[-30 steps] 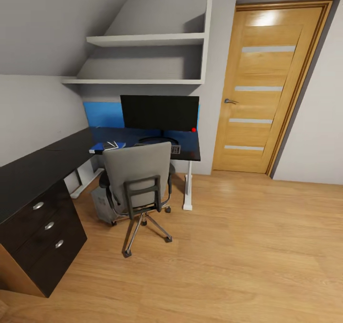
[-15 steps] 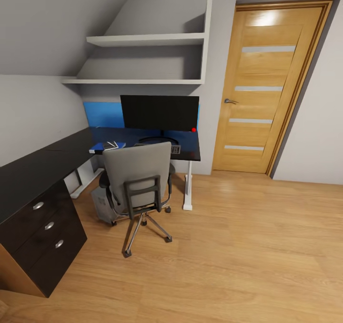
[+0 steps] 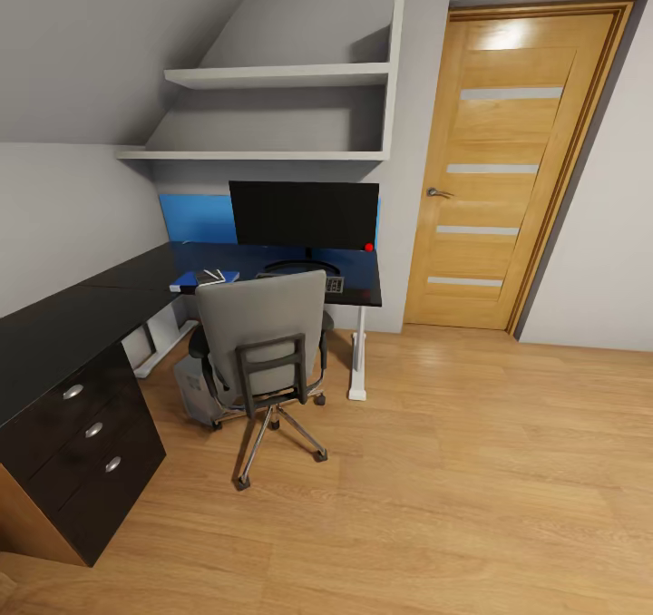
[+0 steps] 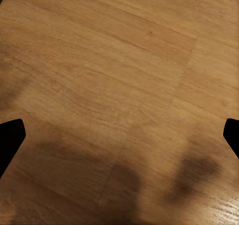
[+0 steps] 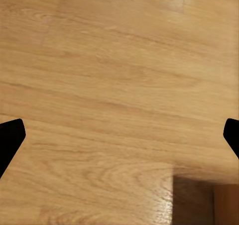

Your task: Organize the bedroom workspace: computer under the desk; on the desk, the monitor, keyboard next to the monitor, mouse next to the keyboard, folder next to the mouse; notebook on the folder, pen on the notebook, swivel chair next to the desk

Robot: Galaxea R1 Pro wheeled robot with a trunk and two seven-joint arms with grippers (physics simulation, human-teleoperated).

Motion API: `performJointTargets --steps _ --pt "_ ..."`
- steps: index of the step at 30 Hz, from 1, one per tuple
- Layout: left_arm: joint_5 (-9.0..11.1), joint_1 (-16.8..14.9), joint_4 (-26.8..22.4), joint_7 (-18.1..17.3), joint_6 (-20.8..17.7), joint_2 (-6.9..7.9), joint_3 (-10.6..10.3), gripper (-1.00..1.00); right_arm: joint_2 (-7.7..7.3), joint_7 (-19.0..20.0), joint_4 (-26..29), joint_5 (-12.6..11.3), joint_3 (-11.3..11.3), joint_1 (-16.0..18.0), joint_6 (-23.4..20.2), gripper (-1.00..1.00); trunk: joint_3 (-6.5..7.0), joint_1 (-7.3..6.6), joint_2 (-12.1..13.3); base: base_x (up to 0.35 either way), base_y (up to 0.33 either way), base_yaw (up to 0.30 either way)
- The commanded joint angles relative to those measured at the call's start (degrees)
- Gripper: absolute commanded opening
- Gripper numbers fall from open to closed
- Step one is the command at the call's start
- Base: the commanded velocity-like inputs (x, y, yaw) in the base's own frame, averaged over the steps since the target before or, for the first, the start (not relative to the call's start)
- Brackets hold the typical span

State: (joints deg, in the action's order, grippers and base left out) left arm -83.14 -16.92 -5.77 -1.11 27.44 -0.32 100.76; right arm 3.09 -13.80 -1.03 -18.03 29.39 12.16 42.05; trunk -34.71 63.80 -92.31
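In the head view a black monitor (image 3: 304, 215) stands on the dark desk (image 3: 272, 261). A grey swivel chair (image 3: 263, 347) is drawn up to the desk with its back toward me, hiding its seat. Part of a keyboard (image 3: 334, 284) shows past the chair back. A flat blue item (image 3: 204, 279) with something small and pale on it lies on the desk at the left. A grey computer tower (image 3: 192, 388) stands on the floor under the desk. My left gripper (image 4: 119, 140) and right gripper (image 5: 119, 140) are open over bare wood floor, holding nothing.
A dark drawer unit (image 3: 77, 443) runs along the left wall and joins the desk. White shelves (image 3: 272, 75) hang above. A closed wooden door (image 3: 508, 170) is at the right. Open wood floor (image 3: 453, 470) lies between me and the chair. A small red dot (image 3: 369, 247) sits by the monitor's corner.
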Motion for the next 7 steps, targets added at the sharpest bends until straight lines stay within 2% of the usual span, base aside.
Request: performJointTargets --steps 1,7 --pt "-0.5 0.0 -0.1 -0.1 0.2 -0.03 0.5 1.00 0.04 -0.4 -0.1 -0.2 0.5 0.1 0.1 1.00 -0.05 0.00 0.0 0.000 0.000 0.000" --pt "-0.5 0.0 -0.1 -0.1 0.2 -0.03 0.5 1.00 0.03 -0.4 -0.1 -0.2 0.5 0.0 0.1 1.00 -0.05 0.00 0.0 0.000 0.000 0.000"
